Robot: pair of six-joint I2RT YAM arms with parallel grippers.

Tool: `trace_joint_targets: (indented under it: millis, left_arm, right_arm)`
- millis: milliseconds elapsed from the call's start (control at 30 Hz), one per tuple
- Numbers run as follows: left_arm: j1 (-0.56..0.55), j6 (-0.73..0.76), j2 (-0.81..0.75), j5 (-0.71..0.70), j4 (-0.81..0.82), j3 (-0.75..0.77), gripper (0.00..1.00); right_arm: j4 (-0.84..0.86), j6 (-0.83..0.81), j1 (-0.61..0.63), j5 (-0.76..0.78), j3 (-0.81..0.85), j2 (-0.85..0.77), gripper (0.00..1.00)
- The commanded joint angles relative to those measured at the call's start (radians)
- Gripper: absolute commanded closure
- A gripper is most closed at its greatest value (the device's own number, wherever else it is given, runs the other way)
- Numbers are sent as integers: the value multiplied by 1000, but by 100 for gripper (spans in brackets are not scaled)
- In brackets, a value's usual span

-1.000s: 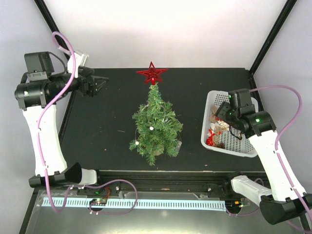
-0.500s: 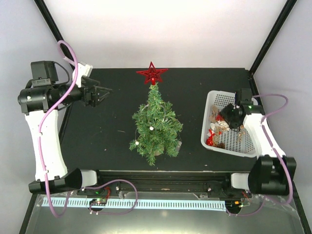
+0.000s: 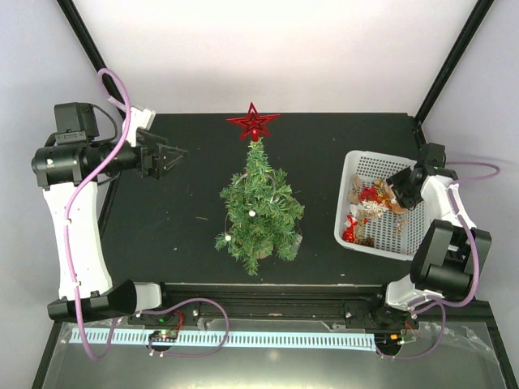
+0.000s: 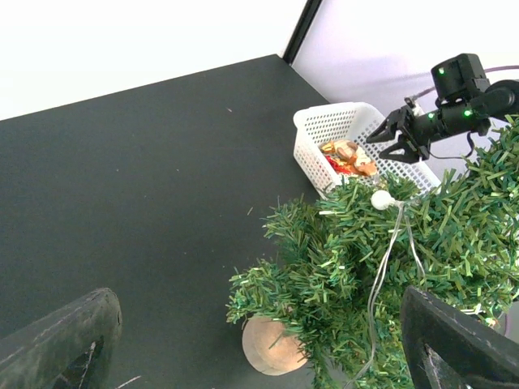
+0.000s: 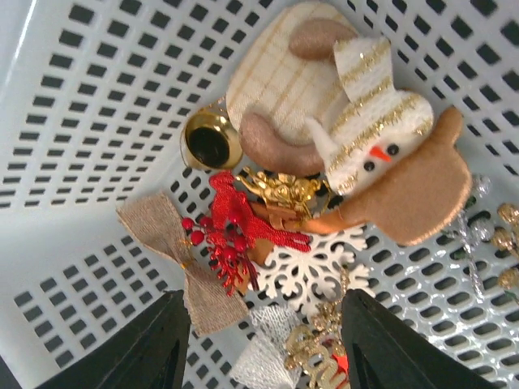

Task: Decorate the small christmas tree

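Ornament pick from white basket; tree upright mid-table, well left of it.
Right pincer poised low over the ornament heap, jaws apart, nothing between them. Left pincer raised at far left, jaws wide, empty. Red star already on the tree's tip; string of small white bulbs on the branches, little else. Best target probably the burlap bow: at the heap's edge, near one finger, mostly free of neighbours. Centre over its knot, drop straight, close gently, lift slowly. Avoid the red berry sprig and snowflake, seemingly tangled together. Clear the basket wall before swinging toward the branches.
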Motion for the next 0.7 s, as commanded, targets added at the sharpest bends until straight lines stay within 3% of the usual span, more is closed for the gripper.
trace_joint_targets:
  millis: [0, 267, 467, 667]
  left_arm:
    - [4, -30, -4, 36, 23, 2, 6]
    - [3, -68, 16, 67, 51, 5, 6]
    - [3, -76, 31, 88, 55, -23, 6]
    - [3, -68, 53, 100, 50, -27, 6]
  right_arm:
    - [24, 2, -29, -56, 54, 55, 47]
    - [-7, -23, -49, -55, 125, 107, 56]
    - [-8, -127, -17, -193, 173, 184, 65]
    - [-33, -182, 21, -174, 201, 250, 65]
